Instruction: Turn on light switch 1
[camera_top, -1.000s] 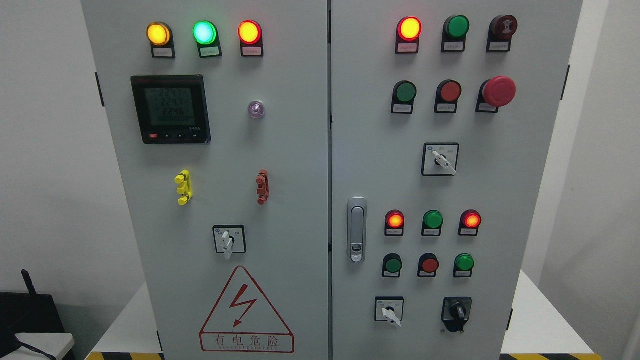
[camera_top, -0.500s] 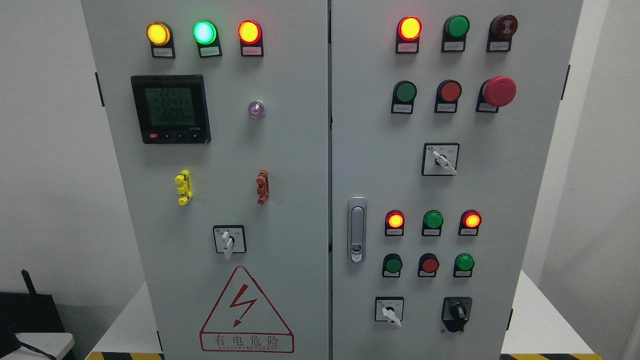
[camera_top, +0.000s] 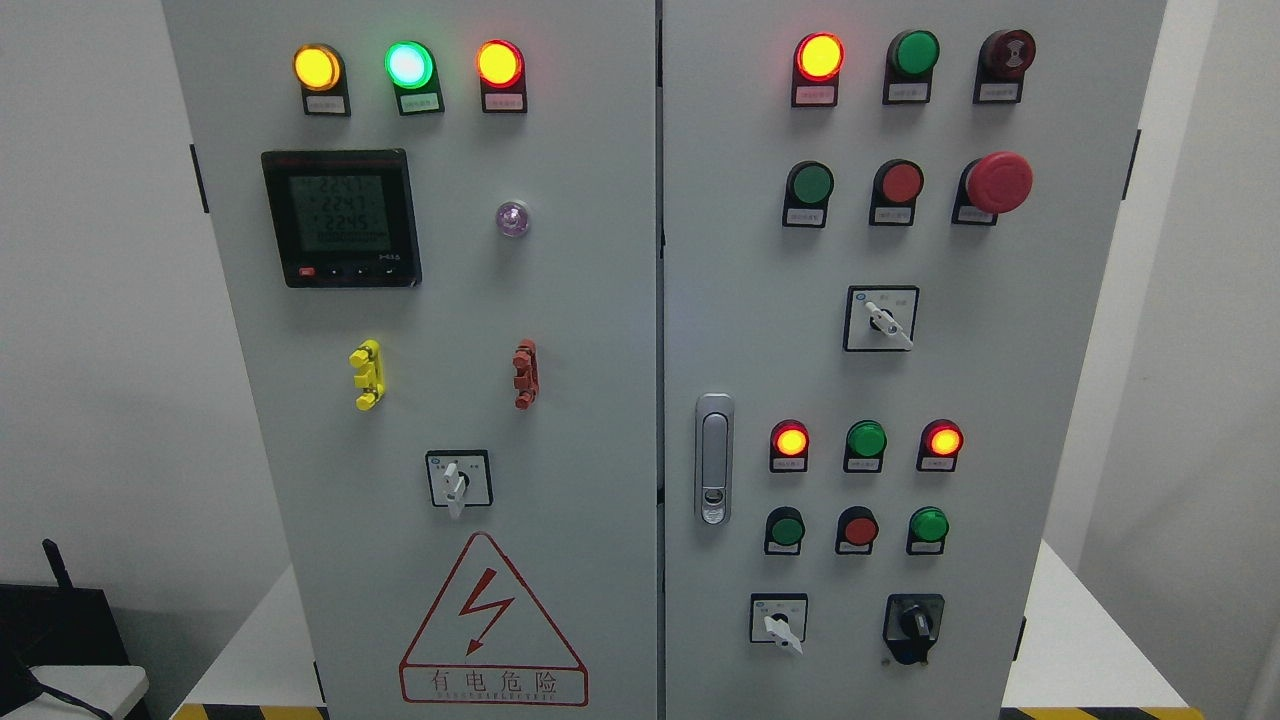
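Observation:
A grey electrical cabinet with two doors fills the head view. The right door carries a lower row of push buttons: green, red and green. Above them sit lamps: lit red, unlit green and lit red. An upper row has a green button, a red button and a red mushroom stop button. I cannot read which one is switch 1. Neither hand nor arm shows.
Rotary selectors sit on the right door, lower right, and on the left door. A door handle is near the seam. The left door has a meter, three lit lamps and a warning triangle.

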